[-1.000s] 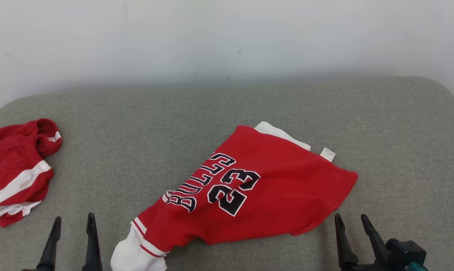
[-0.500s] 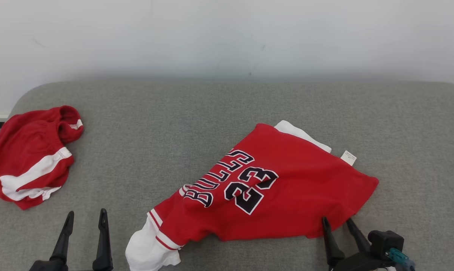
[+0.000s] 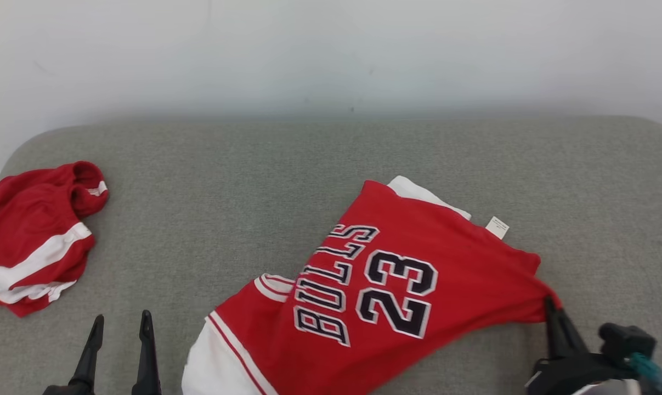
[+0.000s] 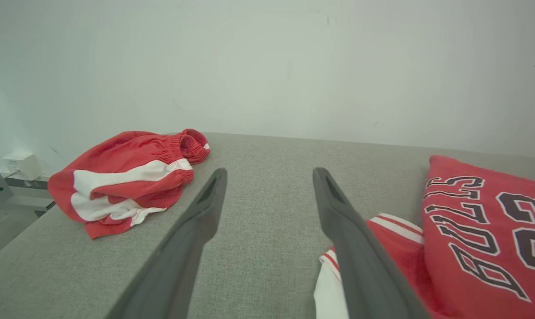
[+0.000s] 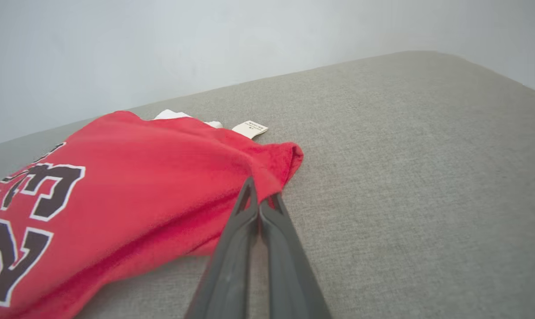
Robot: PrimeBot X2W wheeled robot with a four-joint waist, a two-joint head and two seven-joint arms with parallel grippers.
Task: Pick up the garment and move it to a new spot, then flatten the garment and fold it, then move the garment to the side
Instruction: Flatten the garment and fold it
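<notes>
Lower right, our right gripper (image 3: 550, 303) has its jaws clamped on the jersey's (image 3: 462, 274) corner — the cloth's long axis runs from there leftward to the bottom centre, beside our left gripper (image 3: 120, 319), jaws apart and empty. The jersey lies mid-frame on the grey cushion (image 3: 199, 181).

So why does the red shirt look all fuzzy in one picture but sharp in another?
Head view: the red shirt is a little soft at the corner, where our right gripper is moving it; its letters are crisp under even light, no glare; left wrist view: sharp too.
</notes>
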